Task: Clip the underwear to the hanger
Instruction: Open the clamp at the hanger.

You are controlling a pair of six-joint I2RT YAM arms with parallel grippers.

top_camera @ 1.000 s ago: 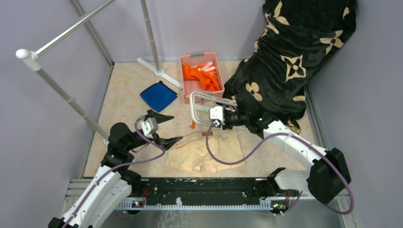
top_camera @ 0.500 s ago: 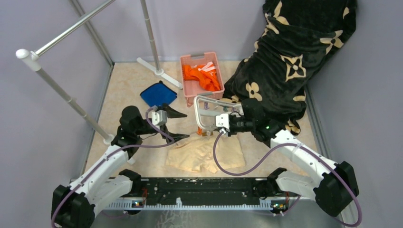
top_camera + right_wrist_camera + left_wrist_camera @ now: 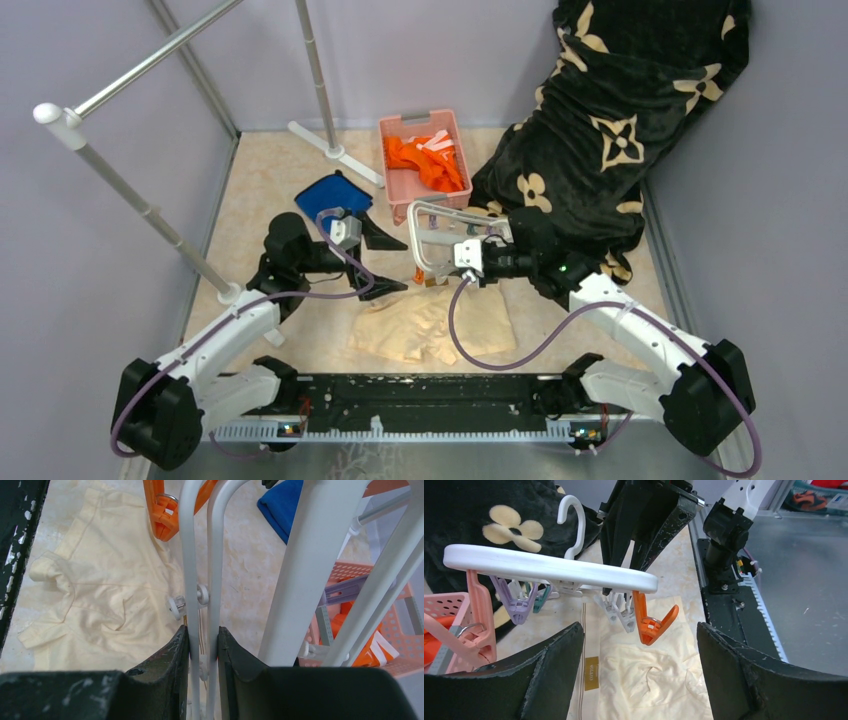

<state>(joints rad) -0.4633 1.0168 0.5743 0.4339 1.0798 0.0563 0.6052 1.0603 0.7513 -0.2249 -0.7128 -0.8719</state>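
My right fingers (image 3: 177,660) are pressed together on two thin white bars of the hanger (image 3: 549,570). They hold the frame roughly level above the tabletop (image 3: 265,195), with its clips dangling. My left fingers (image 3: 549,675) are spread wide and grip nothing. They sit just left of the hanger, facing it, and in my wrist view an orange clip (image 3: 650,624) hangs between them. The underwear (image 3: 430,325) lies on the tabletop under the hanger's near side, apart from both sets of fingers.
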